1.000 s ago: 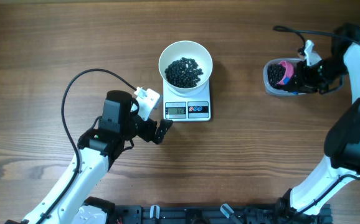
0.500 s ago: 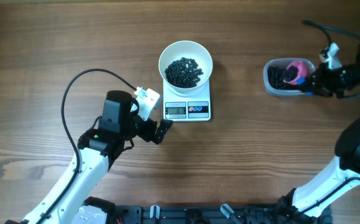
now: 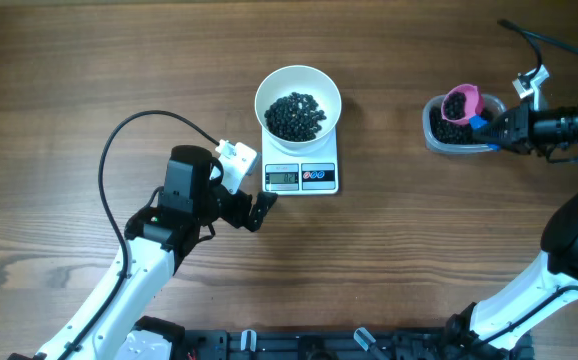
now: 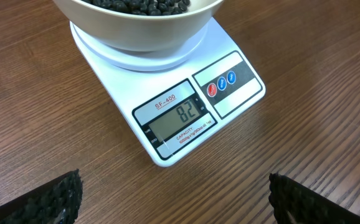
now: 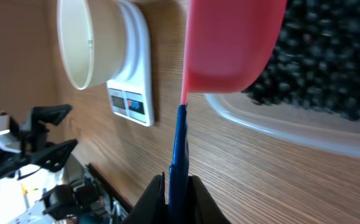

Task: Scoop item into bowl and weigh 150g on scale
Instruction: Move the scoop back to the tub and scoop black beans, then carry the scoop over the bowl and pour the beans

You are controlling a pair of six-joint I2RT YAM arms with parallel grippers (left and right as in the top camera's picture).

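Filling white bowl (image 3: 260,100) on scale (image 3: 324,162): small matte-black beads (image 3: 295,115).

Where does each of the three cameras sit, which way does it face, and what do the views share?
Overhead: above the table, looking straight down on bowl, scale and tub; left gripper and right gripper show.
Left wrist: low, facing the scale's display and the bowl; open fingertips at the bottom corners.
Right wrist: looks along its fingers, shut on the scoop, toward beans in the tub.
Shared: all three show bowl and scale.
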